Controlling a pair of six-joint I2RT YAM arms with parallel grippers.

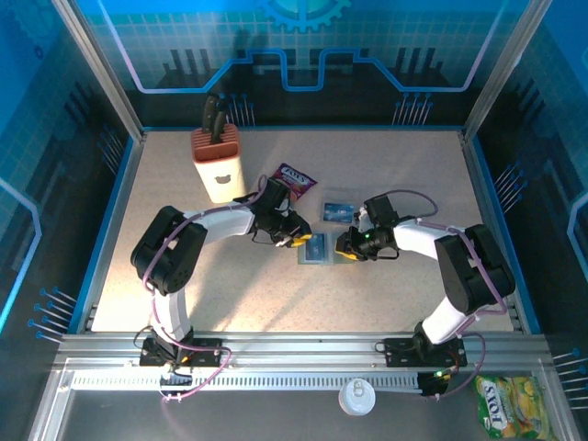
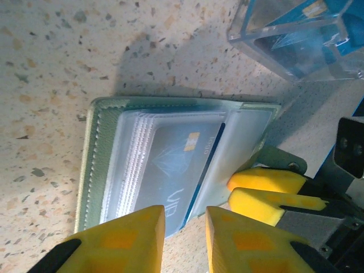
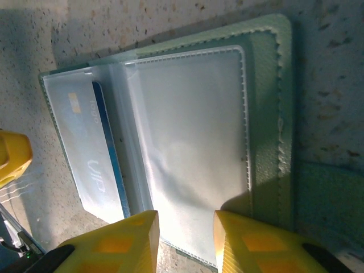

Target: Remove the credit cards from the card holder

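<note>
The grey-green card holder [image 1: 317, 249] lies open on the table between both grippers. In the left wrist view the card holder [image 2: 94, 170] shows a blue credit card [image 2: 170, 162] inside a clear sleeve. My left gripper [image 2: 183, 219] hovers open over that card's near edge. In the right wrist view the card holder [image 3: 267, 114] has an empty clear sleeve [image 3: 187, 142] on its right panel and the blue card [image 3: 85, 148] on the left. My right gripper [image 3: 185, 222] is open over the empty sleeve's edge. A second blue card [image 1: 338, 210] lies in a clear plastic box behind. Red and yellow-orange cards are hidden.
A pink-purple snack packet [image 1: 294, 177] lies behind the left gripper [image 1: 296, 237]. A beige knife block [image 1: 217, 161] stands at the back left. The right gripper [image 1: 349, 250] sits close to the left one, with its yellow fingers [image 2: 267, 190] touching the wallet's edge.
</note>
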